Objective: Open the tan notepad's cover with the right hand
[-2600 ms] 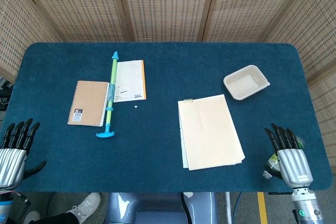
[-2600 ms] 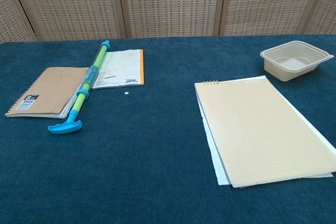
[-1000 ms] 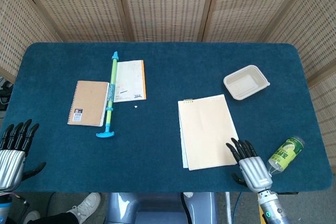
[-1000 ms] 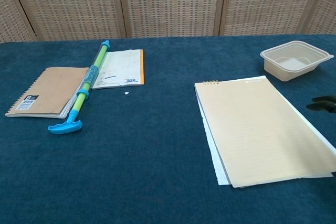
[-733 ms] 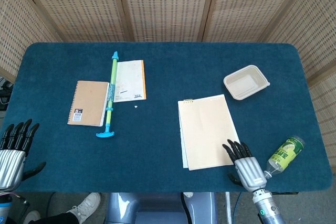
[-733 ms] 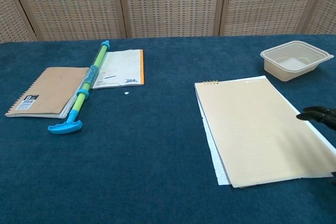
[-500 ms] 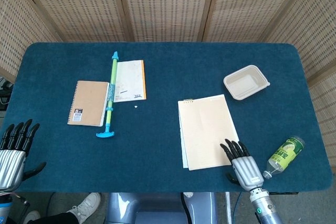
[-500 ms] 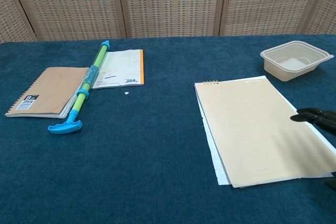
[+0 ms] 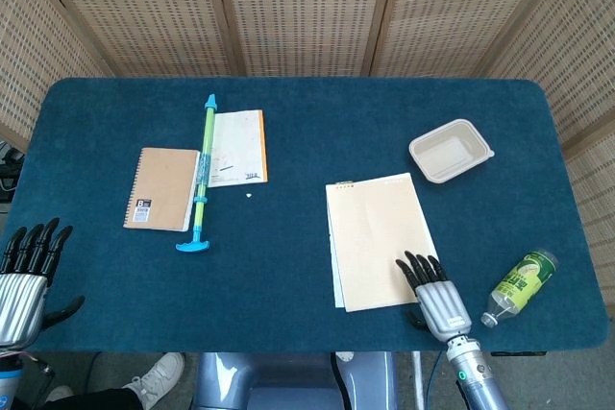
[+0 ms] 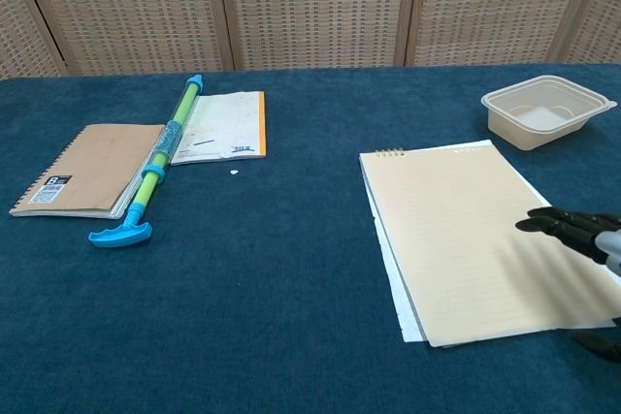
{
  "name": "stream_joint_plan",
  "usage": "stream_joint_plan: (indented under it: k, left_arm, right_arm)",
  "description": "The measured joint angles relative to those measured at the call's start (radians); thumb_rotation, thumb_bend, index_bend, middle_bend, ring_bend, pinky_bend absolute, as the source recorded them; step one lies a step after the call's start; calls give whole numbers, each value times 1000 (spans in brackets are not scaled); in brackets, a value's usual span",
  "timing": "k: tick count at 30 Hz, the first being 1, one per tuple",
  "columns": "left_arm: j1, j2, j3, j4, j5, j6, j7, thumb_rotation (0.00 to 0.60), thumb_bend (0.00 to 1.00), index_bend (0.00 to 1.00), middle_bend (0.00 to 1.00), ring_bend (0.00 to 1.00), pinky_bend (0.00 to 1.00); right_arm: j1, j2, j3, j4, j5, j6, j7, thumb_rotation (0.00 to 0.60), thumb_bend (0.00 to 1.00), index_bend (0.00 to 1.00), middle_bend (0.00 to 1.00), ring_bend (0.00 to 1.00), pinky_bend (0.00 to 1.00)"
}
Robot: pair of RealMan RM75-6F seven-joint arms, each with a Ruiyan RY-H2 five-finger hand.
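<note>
A tan notepad point(image 9: 382, 242) is seen lying flat and closed on the blue surface point(image 9: 317, 122), right of centre, with its small wire binding at the far edge and white sheets showing along its left side. The right hand point(image 9: 434, 293) is held above the notepad's near right corner, its dark fingers point(image 10: 563, 228) spread apart and stretched forward over the cover; nothing is held in it, and whether the fingertips touch the cover cannot be told. The left hand point(image 9: 26, 277) is seen at the near left edge of the surface, well apart from everything, with its fingers extended and apart and nothing grasped. A shallow beige plastic tray point(image 9: 450, 150) is placed beyond the notepad, towards the far right. A green-labelled bottle point(image 9: 518, 286) is laid on its side near the right hand, at the near right of the surface. On the left, a brown spiral notebook point(image 9: 163, 188) is set beside a white booklet with an orange edge point(image 9: 237, 147), and a green and blue rod with a blue handle point(image 9: 201, 177) is laid between the two. A small white scrap point(image 9: 249, 195) is seen just in front of the booklet's near corner.
</note>
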Motion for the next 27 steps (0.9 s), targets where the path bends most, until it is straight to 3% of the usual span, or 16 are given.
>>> stream_joint_plan:
  k: [27]
  left_arm:
    - [-1, -3, -4, 8, 7, 9, -15, 600, 48, 0, 0, 0, 0]
  right_arm:
    - [50, -80, 17, 90, 74, -64, -1, 600, 480, 79, 0, 0, 0]
